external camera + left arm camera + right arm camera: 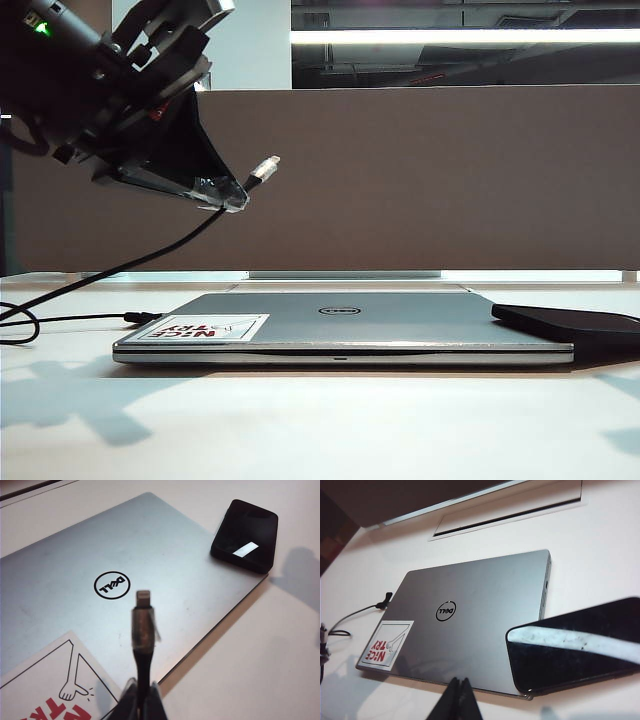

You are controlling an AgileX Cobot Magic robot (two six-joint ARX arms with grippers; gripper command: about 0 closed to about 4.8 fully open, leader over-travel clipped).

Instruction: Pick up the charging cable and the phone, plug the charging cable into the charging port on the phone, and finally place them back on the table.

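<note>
1. The surface (320,420) lies nearest the exterior camera: white and bare at the front, with a closed silver laptop (340,330) resting on it.
2. The left gripper (225,195) hangs high above the surface, up and to the left of the laptop in the exterior view. Its jaws are closed on the charging cable (142,665), pinching it just behind the plug.
3. The silvery plug (143,598) projects beyond the jaws into free air, touching nothing. In the left wrist view it hangs over the laptop lid.
4. The remaining black cable trails down from the jaws to the surface, left of the laptop.
5. The right gripper (458,700) shows only in its own wrist view. Its jaws are pressed together and hold nothing.
6. The phone (580,645) lies screen up just beyond the right jaws, overlapping the laptop's corner. It is well apart from the left jaws and untouched by either gripper.
7. A stretch of black cable (360,612) lies on the surface beside the laptop's stickered corner.
</note>
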